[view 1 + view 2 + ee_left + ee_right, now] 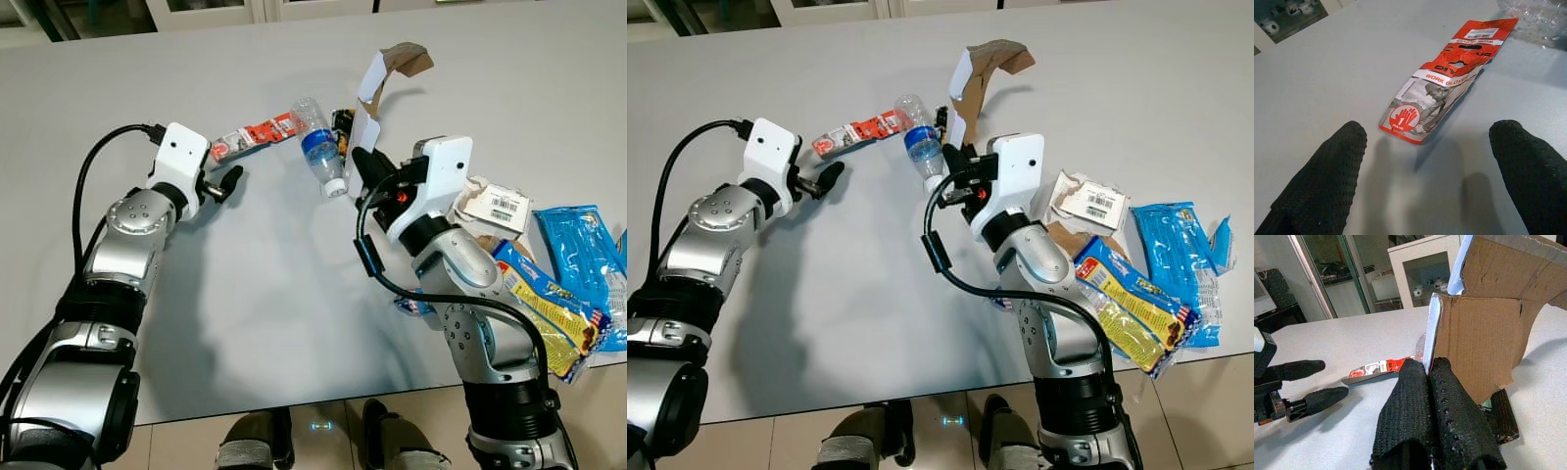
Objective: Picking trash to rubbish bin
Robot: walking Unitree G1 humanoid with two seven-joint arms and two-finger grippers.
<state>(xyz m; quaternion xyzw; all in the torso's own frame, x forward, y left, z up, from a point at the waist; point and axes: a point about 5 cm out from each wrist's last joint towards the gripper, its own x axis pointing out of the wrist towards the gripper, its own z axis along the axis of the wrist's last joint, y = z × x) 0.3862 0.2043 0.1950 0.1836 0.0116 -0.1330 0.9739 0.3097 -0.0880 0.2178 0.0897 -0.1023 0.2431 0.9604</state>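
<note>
Surface: pale grey table (294, 323), matte, taking up most of both eye views; tiled floor along the lower edge, cabinet fronts cut off at the top edge.

Right gripper (1429, 377): centre of the frame, fingers pressed together on the edge of a torn cardboard piece (387, 83), brown with a white face, raised off the table and curling toward the upper centre.

Left gripper (229, 182): centre-left, fingers spread apart, low over the table, pointed at a red work-gloves packet (1442, 83) lying flat just ahead of it, not touching.

Clear plastic bottle (318, 145): blue label, on its side at upper centre, between packet and cardboard.

Right edge: white labelled carton (498, 206), yellow snack wrapper (549, 313), blue wrapper (588, 264), overlapping; blue wrapper cut off by the frame.

Dark object (1503, 418) under the cardboard: kind not determinable.

Rubbish bin: not located.
</note>
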